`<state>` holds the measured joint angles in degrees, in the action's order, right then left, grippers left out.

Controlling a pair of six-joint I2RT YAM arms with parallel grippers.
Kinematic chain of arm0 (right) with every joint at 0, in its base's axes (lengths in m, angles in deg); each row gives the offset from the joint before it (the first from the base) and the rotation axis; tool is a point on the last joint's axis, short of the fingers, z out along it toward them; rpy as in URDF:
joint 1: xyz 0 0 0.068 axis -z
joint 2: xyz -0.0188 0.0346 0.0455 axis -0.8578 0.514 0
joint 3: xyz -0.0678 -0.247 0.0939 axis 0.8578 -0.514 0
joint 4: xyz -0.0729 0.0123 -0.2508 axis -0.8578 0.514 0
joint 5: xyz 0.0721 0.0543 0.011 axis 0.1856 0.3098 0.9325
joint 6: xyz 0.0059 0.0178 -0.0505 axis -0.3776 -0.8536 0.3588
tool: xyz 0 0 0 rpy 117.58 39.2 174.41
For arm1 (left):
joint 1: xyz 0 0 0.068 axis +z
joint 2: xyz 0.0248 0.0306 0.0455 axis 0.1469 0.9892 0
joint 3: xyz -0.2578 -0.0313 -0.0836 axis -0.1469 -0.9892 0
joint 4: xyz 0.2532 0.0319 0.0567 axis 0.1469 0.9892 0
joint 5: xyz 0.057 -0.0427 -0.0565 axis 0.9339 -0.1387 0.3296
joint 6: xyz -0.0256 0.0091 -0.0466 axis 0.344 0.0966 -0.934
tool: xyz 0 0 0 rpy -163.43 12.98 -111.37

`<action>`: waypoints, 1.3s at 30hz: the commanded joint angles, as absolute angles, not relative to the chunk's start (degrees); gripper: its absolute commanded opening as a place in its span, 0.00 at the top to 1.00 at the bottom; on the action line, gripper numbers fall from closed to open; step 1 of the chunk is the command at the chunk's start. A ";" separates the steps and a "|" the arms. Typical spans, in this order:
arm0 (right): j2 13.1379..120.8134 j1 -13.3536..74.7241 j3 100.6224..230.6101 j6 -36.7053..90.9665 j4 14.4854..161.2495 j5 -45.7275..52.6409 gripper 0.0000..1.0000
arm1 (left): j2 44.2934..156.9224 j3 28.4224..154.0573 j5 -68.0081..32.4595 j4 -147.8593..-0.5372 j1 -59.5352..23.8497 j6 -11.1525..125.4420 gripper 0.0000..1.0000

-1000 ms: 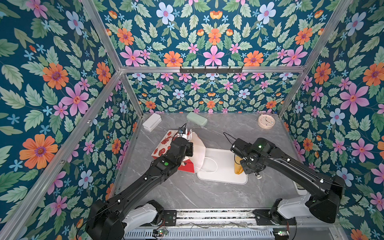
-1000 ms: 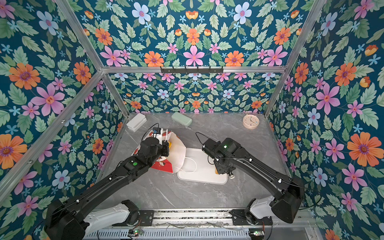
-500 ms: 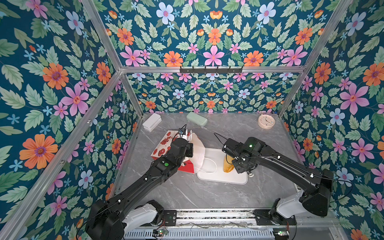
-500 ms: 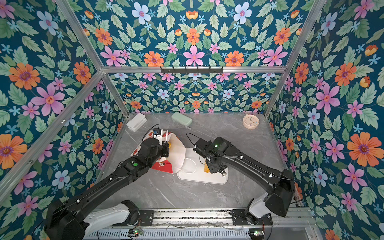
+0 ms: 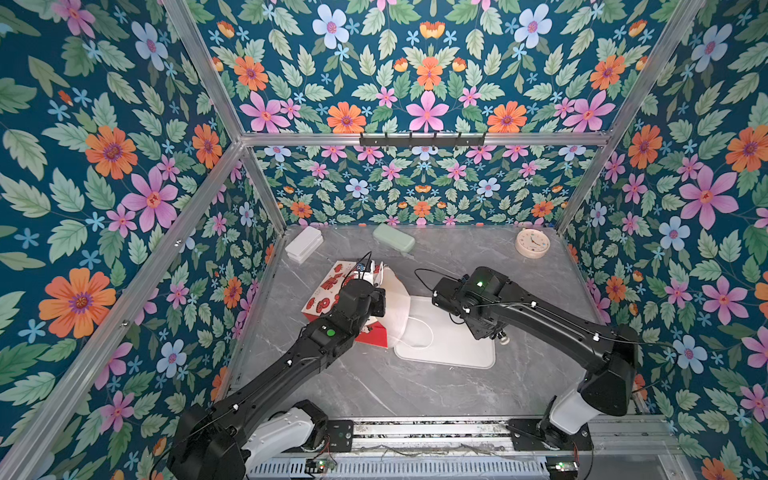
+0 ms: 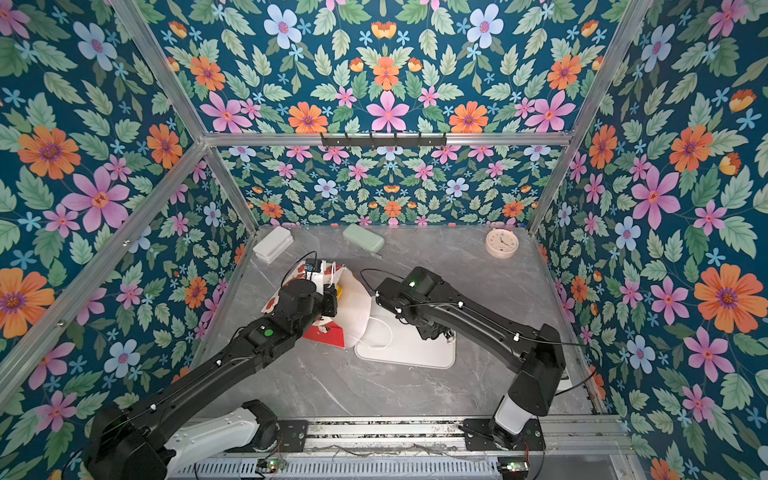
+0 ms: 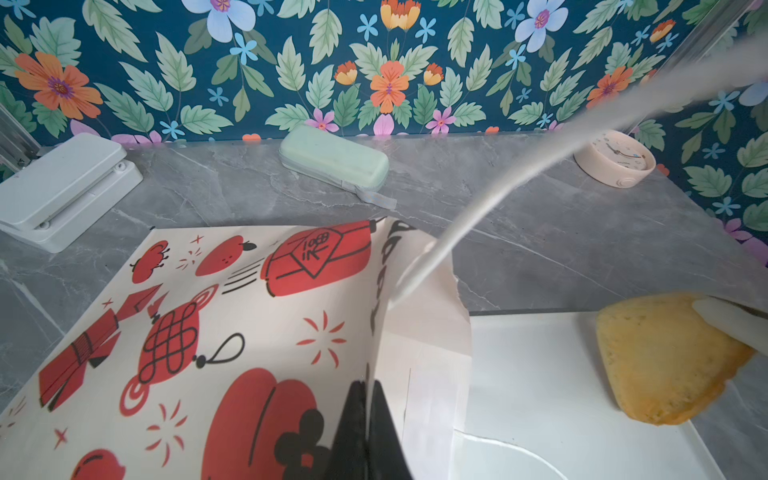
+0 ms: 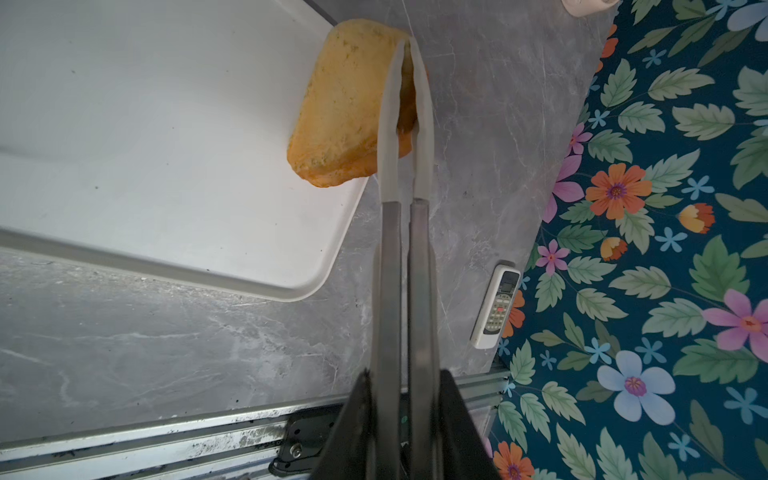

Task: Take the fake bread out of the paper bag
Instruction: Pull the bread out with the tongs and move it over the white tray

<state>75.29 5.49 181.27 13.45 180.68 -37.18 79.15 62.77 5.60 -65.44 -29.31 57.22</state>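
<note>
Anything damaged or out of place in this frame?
The paper bag lies on its side, and its rim looks ragged, seemingly torn, beside the cord handle. The left gripper pinches that rim. Otherwise nothing stands out: the right gripper holds one fake bread at the edge of the white tray.

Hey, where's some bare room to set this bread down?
The tray is mostly bare, from the cord of the bag to the rim by the bread. The table between tray and front rail is bare too. Crowded: the tray's edge under the bag, and the back wall with box, case and clock.
</note>
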 commanded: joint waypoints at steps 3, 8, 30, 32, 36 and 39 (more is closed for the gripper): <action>80.52 3.48 182.82 12.36 184.06 -38.04 1.00 | 78.49 62.42 6.23 -68.12 -29.26 57.43 1.00; 83.63 1.69 184.27 11.73 183.08 -37.21 1.00 | 78.42 62.11 5.87 -68.65 -29.21 57.32 1.00; 80.95 -0.22 184.42 7.11 191.64 -38.70 1.00 | 75.94 60.72 7.95 -68.04 -29.17 58.18 1.00; 79.95 0.11 182.96 6.66 191.70 -37.67 1.00 | 75.94 60.62 8.44 -68.18 -29.08 58.37 1.00; 77.27 1.22 178.92 5.60 191.59 -35.76 1.00 | 76.61 60.89 9.42 -68.46 -28.82 58.61 1.00; 75.88 2.68 176.80 5.30 191.68 -36.48 1.00 | 77.52 61.52 9.76 -68.74 -28.64 58.94 1.00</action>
